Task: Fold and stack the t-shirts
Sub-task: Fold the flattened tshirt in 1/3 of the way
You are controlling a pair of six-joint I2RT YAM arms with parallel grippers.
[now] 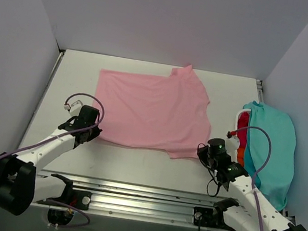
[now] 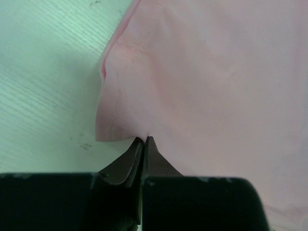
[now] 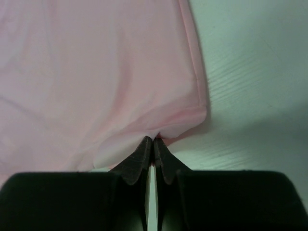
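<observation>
The pink t-shirt is lying spread out flat across the middle of the counter, with one sleeve pointing toward the far edge. The left hand is pressing its fingers together on the near left corner of the pink t-shirt, pinching a small peak of cloth that is rising off the counter just at the fingertips. The right hand is doing the same on the near right side, its fingers closing on the hem beside the corner, where the fabric is bunching into soft folds. Seen from above, both arms are reaching forward from the near edge, the left hand at the shirt's left corner and the right hand at its right. Off to the right side of the counter, a teal t-shirt is lying draped over a red t-shirt and an orange t-shirt, well apart from the pink one.
</observation>
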